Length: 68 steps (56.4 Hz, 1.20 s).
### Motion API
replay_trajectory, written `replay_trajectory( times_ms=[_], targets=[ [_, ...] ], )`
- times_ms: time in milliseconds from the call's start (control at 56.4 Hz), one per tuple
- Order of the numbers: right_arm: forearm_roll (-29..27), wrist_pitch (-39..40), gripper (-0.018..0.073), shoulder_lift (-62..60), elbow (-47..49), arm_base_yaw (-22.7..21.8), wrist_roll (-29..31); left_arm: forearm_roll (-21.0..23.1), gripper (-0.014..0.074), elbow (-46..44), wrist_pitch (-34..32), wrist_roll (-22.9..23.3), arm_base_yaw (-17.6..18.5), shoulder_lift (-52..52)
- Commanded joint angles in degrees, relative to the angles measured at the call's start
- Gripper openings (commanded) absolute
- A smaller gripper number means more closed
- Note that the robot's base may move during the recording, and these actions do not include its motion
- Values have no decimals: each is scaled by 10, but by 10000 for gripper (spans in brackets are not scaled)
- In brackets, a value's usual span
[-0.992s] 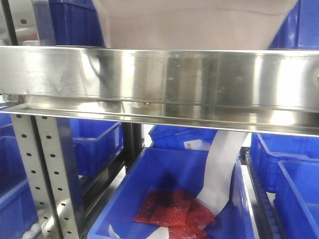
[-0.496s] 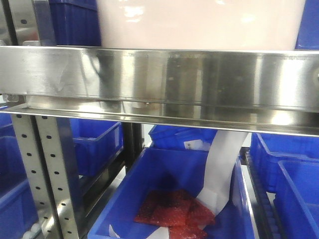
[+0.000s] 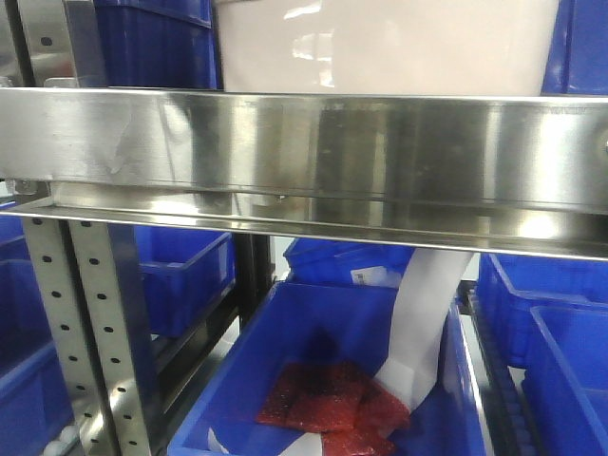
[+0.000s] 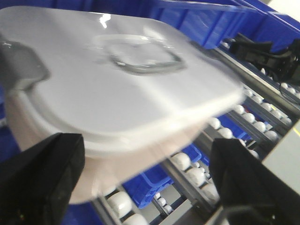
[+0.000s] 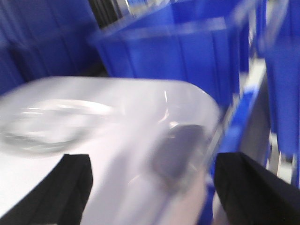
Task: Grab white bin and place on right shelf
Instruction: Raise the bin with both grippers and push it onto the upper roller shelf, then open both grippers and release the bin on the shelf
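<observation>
One white bin behind right shelf rail; left pincer, right pincer (two, both wide open).

White bin base hidden behind right shelf; right-wrist view blurred.

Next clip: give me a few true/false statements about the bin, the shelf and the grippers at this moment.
1. The white bin has its lid on, with the grey handle on top. True.
2. The blue crate below the right shelf is empty. False: it holds red packets and a white paper strip.
3. The right shelf has a shiny steel front rail. True.
4. The left gripper has its fingers pressed together. False: they stand wide apart.
</observation>
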<state>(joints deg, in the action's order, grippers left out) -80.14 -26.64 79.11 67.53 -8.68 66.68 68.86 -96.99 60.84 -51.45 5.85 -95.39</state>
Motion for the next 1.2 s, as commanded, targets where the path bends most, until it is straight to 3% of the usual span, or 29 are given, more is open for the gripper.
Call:
replay_trajectory(
  times_ms=[0,106,213,284,425,514,620,780,957,1081,1187],
  targets=[
    [-17,-18,632,-57,20,1,10,44,360,-31,25,6,5,45],
    [-17,-32,610,-95,20,1,7,54,320,-42,70,6,5,56],
    [-17,-35,498,-132,19,1,-7,56,258,-56,116,6,5,56],
    [-17,-40,363,-153,19,1,-7,62,167,-56,135,6,5,56],
    [-3,-68,50,-190,19,1,-7,56,-113,-56,157,14,5,57],
    [19,-84,68,-208,18,1,-14,28,-117,-56,137,59,5,58],
    [96,-81,68,-228,18,1,-69,-80,-120,-56,93,139,5,69],
    [315,-89,68,-269,17,1,-237,-283,-120,-48,43,254,6,98],
    [529,-89,68,-326,-22,1,-414,-437,-120,0,0,341,17,147],
    [599,-70,68,-384,-100,1,-473,-549,-120,80,-58,395,50,196],
    [608,-38,68,-450,-181,1,-475,-575,-120,164,-135,396,76,245]
  ],
)
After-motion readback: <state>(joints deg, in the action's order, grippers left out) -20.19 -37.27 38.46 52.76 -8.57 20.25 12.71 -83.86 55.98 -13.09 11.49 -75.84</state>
